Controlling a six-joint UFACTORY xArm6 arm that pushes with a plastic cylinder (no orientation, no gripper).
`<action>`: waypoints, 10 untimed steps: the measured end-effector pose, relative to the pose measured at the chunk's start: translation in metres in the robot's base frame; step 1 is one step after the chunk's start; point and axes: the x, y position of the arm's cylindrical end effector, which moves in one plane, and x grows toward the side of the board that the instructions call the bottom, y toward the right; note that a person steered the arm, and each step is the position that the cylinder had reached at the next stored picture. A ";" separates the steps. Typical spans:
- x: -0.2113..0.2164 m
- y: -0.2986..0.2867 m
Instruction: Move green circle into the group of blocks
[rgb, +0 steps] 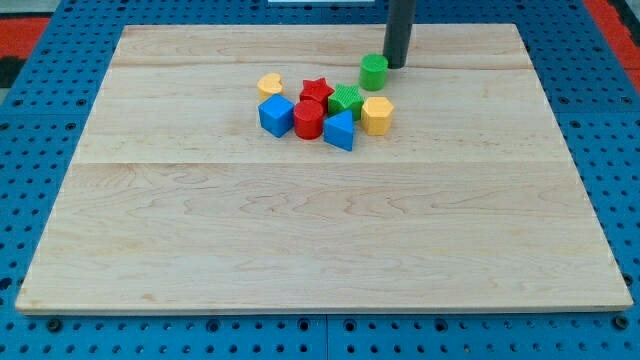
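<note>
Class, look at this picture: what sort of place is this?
Probably a robotics lab bench: a wooden board lies on blue perforated panels, with small coloured blocks and my tip beside the green circle.

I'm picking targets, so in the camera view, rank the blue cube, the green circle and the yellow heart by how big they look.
1. blue cube, largest
2. green circle
3. yellow heart, looks smallest, though close to the circle, so that pair is unsure.

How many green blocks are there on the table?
2. The green circle sits beside my tip, toward the view's top. The green star is in the group, between the red star and yellow hexagon.
</note>
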 end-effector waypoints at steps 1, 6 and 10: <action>0.006 -0.020; 0.019 -0.068; 0.048 -0.063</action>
